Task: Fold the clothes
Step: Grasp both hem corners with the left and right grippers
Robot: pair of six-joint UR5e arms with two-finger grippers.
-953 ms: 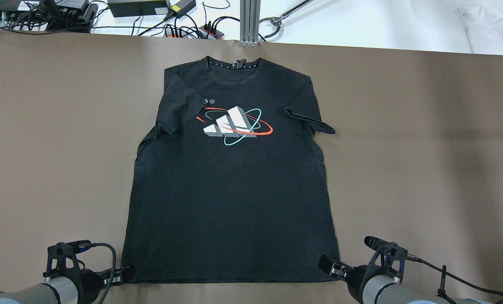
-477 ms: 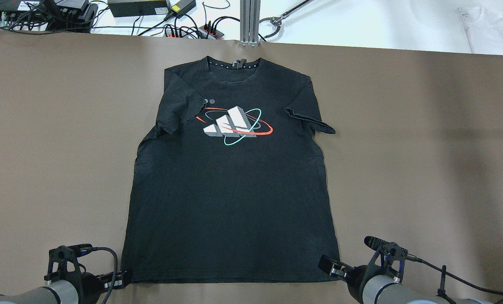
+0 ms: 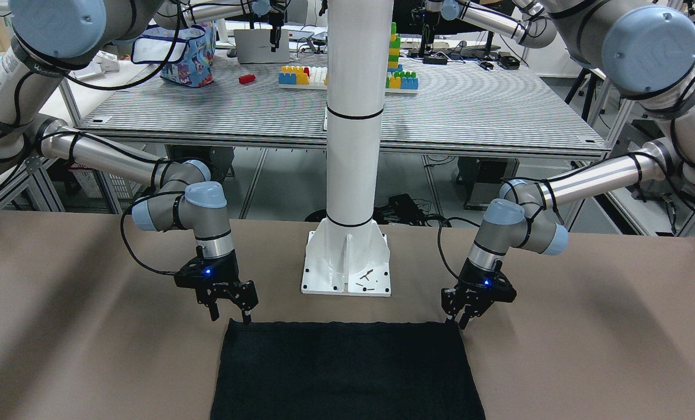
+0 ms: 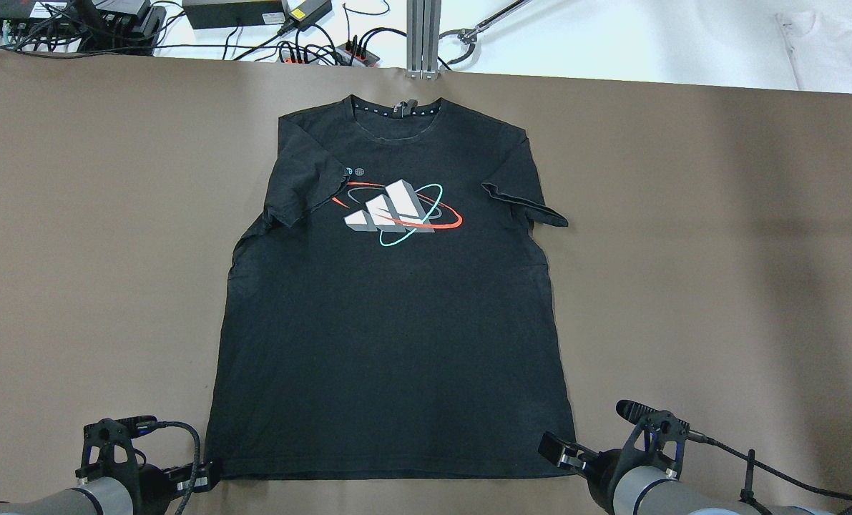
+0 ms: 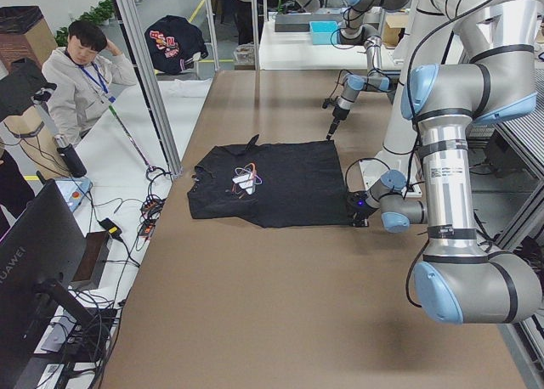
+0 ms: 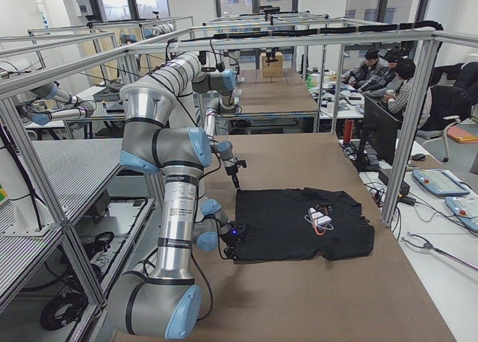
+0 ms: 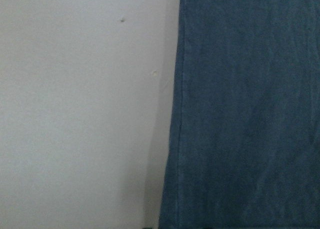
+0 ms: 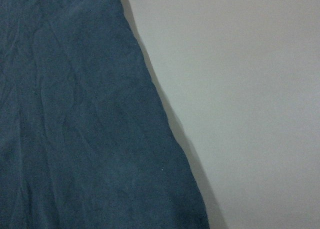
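Observation:
A black T-shirt [image 4: 390, 322] with a grey, red and teal logo lies flat, face up, on the brown table [image 4: 719, 250], collar at the far side. Both sleeves are folded in a little. It also shows in the front view [image 3: 347, 373]. My left gripper [image 4: 207, 476] is at the shirt's near left hem corner, low over the table, fingers slightly apart [image 3: 456, 319]. My right gripper [image 4: 551, 447] is at the near right hem corner, open [image 3: 230, 315]. Neither holds cloth. The left wrist view shows the shirt's edge [image 7: 250, 114], and so does the right wrist view [image 8: 75, 114]. No fingers show in either.
A white garment [image 4: 833, 50] lies on the white surface beyond the table's far right. Cables and power bricks [image 4: 232, 14] sit at the far left edge, with a metal post [image 4: 423, 36] behind the collar. The robot's white pedestal [image 3: 347, 274] stands between the arms.
My left gripper has drawn back a little toward the robot, staying by the near left hem corner. The right gripper and the shirt have not moved.

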